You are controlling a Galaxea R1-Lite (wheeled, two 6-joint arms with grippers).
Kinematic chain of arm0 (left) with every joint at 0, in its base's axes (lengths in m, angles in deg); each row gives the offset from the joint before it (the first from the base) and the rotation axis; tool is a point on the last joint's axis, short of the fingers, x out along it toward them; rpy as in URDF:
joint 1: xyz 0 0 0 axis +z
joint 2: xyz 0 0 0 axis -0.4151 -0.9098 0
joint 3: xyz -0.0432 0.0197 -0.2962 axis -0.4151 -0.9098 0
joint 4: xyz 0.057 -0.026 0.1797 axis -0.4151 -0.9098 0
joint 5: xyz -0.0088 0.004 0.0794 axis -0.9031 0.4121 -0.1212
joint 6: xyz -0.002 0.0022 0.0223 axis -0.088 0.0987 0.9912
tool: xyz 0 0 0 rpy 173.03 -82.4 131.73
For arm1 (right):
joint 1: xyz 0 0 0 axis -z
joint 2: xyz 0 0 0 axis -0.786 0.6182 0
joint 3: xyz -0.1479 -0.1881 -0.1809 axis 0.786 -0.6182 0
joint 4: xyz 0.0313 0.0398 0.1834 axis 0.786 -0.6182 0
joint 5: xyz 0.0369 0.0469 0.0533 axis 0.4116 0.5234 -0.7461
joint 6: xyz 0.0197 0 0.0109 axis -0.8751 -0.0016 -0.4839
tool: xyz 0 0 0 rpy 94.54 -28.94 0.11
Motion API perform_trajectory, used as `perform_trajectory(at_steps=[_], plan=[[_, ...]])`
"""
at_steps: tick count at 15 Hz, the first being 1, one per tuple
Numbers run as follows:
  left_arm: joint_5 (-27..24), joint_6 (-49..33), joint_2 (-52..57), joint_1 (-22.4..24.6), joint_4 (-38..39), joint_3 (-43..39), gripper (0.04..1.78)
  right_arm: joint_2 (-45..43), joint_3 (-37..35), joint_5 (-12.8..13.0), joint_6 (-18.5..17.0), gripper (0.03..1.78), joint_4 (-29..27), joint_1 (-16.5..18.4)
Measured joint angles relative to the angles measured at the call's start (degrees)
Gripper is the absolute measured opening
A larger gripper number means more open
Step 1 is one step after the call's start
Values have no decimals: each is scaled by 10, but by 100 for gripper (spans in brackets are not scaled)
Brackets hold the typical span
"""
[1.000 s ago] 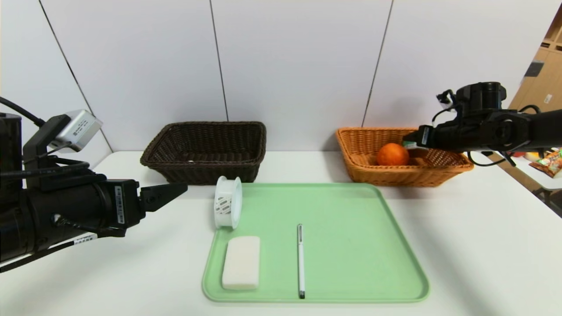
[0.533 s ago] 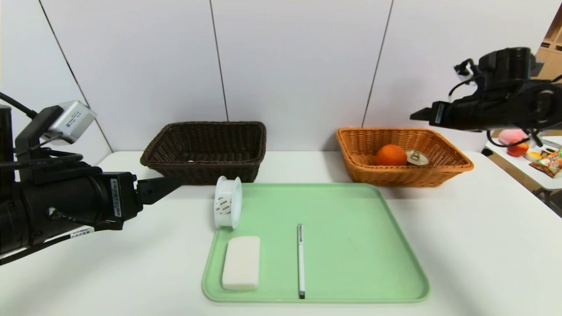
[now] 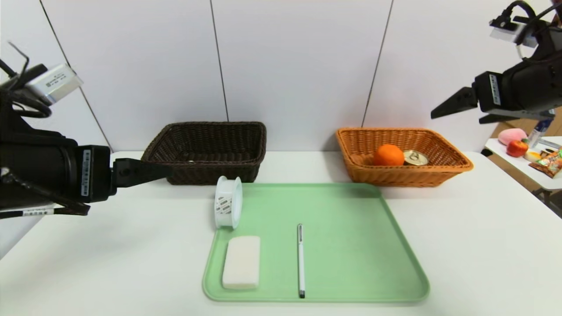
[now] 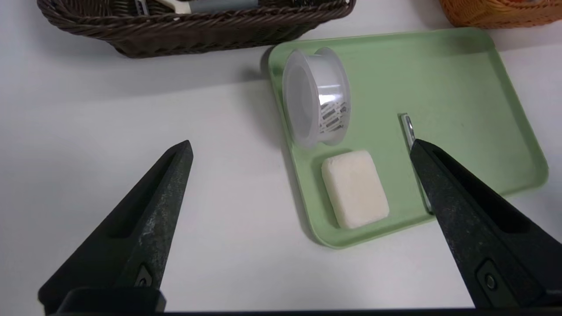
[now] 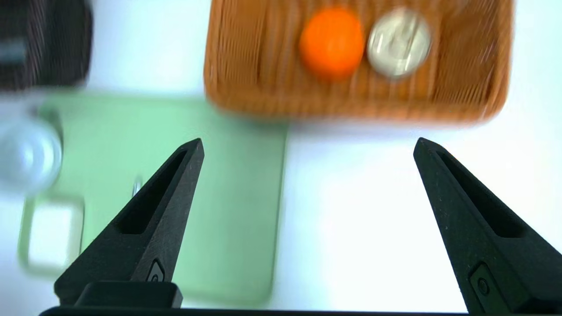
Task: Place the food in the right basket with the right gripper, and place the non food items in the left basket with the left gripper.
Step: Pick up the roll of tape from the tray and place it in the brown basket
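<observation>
My right gripper (image 3: 454, 103) hangs high over the worktop's (image 3: 474, 245) right side, its jaws spread wide and empty. Below it, at the far right of the worktop, the orange wicker basket (image 3: 448, 169) holds a round orange fruit (image 3: 388, 155) and a silver-topped metal can (image 3: 415, 157), the two just beside each other. My left gripper (image 3: 145, 171) hovers above the left edge, jaws wide apart with nothing between them. The dark brown wicker basket (image 3: 206, 151) sits at the far left-centre; the left wrist view shows a pale and grey object (image 4: 206, 5) lying inside it, too cropped to identify. On the flat light-green plastic tray (image 3: 351, 245) near the front edge rest a clear round plastic spool standing on its rim at the far-left corner, a white rectangular block (image 3: 241, 262) and a slim white pen (image 3: 300, 260).
</observation>
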Motion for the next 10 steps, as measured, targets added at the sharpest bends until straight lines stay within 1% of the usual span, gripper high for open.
perform_trajectory(at_steps=[1,2,3,5,6,8,10], plan=[[0,-14,-11,-13,-54,49,175,-4,10,-1,-2,166,-68,-9],[0,-33,-28,-32,-113,105,175,-7,14,-2,-8,166,-122,-19],[2,-51,-50,-52,-166,154,175,-8,14,-2,-18,167,-156,-25],[15,-78,-104,-100,-266,227,175,-10,13,-5,-24,168,-167,-30],[34,-87,-130,-123,-301,245,175,-11,13,-5,-23,168,-167,-30],[86,-117,-181,-170,-338,264,175,-12,7,0,-21,169,-167,-31],[103,-149,-224,-201,-346,271,175,-14,1,1,-22,169,-166,-31]])
